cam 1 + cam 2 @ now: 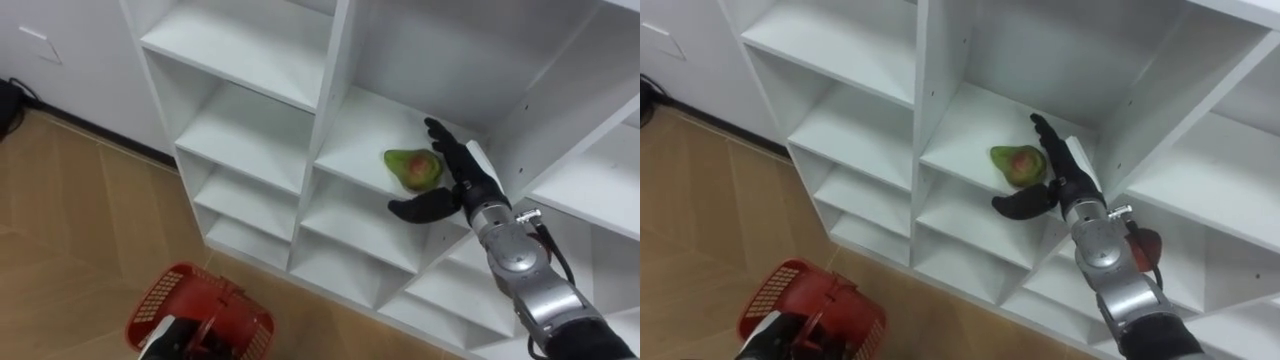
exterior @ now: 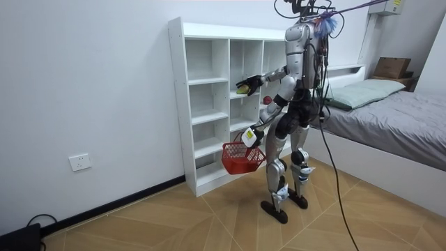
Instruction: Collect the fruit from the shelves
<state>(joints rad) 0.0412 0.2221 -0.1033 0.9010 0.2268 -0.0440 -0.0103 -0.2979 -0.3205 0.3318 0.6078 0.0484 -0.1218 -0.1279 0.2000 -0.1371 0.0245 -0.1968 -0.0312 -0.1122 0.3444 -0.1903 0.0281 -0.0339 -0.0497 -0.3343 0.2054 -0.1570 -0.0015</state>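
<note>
Fingers (image 1: 447, 140) of the robot's right hand (image 1: 462, 178) lay straight along the right side of a green fruit (image 1: 413, 167), the thumb spread below it, gripping nothing. The fruit sat near the front edge of a shelf (image 1: 352, 128) in the white closet (image 2: 202, 104), toward the shelf's right corner. The left hand (image 1: 170, 338), curled on the handle, carried a red basket (image 1: 160, 295) low. The reach looked nearly complete. Closing round the fruit and lifting it to the basket seemed next.

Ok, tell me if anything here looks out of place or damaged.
Nothing stands out. The green fruit lies whole on its shelf beside the open right hand; the red basket hangs upright from the left hand.
</note>
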